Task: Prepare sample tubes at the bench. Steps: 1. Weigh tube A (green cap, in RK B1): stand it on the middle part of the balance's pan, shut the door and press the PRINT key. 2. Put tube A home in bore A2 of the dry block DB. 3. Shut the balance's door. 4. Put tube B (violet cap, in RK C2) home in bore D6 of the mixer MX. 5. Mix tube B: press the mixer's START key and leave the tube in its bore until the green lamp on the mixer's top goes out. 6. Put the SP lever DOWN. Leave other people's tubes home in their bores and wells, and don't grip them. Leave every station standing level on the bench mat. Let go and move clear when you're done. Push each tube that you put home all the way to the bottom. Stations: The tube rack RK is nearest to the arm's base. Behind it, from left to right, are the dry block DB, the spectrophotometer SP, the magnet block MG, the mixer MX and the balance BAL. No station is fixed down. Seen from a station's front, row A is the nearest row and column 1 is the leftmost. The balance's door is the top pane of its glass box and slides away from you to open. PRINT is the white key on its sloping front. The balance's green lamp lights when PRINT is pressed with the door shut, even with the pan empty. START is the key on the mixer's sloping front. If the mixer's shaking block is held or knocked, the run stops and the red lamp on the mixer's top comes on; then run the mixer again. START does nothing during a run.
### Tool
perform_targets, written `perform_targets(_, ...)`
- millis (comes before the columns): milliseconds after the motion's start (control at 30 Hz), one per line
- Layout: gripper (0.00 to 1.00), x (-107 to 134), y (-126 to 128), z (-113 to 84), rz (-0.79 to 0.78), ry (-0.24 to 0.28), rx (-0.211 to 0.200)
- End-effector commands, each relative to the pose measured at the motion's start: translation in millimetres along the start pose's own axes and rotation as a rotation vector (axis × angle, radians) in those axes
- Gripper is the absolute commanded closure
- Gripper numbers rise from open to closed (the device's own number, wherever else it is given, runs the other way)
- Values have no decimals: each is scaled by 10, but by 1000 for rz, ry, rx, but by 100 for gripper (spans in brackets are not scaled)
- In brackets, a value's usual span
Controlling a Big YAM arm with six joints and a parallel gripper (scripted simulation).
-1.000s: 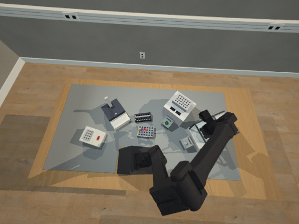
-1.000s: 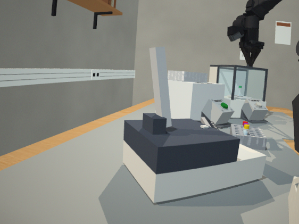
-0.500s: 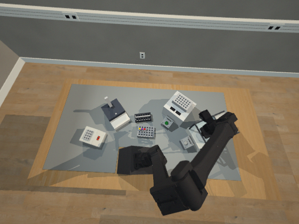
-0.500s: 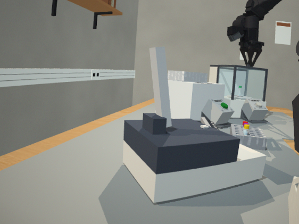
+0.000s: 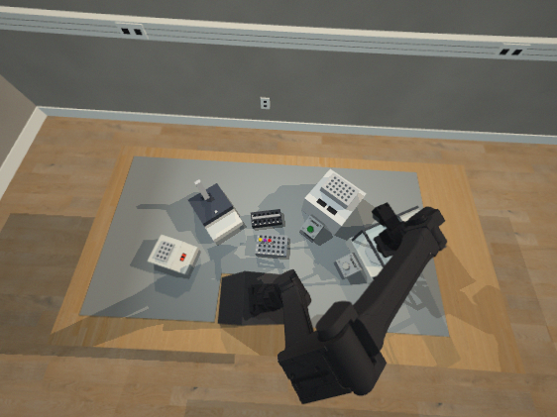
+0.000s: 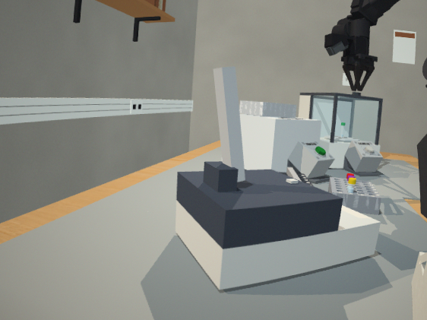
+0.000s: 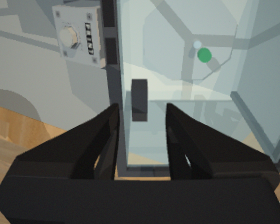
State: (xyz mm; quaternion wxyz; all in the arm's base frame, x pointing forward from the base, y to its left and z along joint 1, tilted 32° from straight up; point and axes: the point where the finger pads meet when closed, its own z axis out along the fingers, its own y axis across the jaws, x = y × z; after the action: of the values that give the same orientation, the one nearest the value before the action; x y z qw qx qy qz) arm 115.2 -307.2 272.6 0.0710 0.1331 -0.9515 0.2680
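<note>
Two parted jaws (image 6: pixel 356 90) above one green-capped tube (image 6: pixel 343 127) (image 7: pixel 204 55).

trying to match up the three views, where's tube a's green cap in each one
Top: not visible; the arm covers much of the balance there.
Exterior: right of centre, the small green cap inside the glass box.
Wrist: upper right, the green cap seen through the glass.
Shared landmark: the PRINT key, pale on its sloping grey front beside the glass box.
</note>
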Motion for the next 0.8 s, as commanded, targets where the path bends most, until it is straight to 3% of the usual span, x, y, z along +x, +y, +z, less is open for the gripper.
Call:
perform_targets(0, 70, -7, -190, -264, 15, -11, 42)
perform_targets(200, 70, 11, -187, -379, 20, -14, 55)
perform_targets(233, 70, -19, -187, -315, 11, -10, 33)
perform_targets(400, 70, 13, -181, -482, 20, -15, 55)
perform_targets(767, 70, 16, -173, -633, 21, -16, 55)
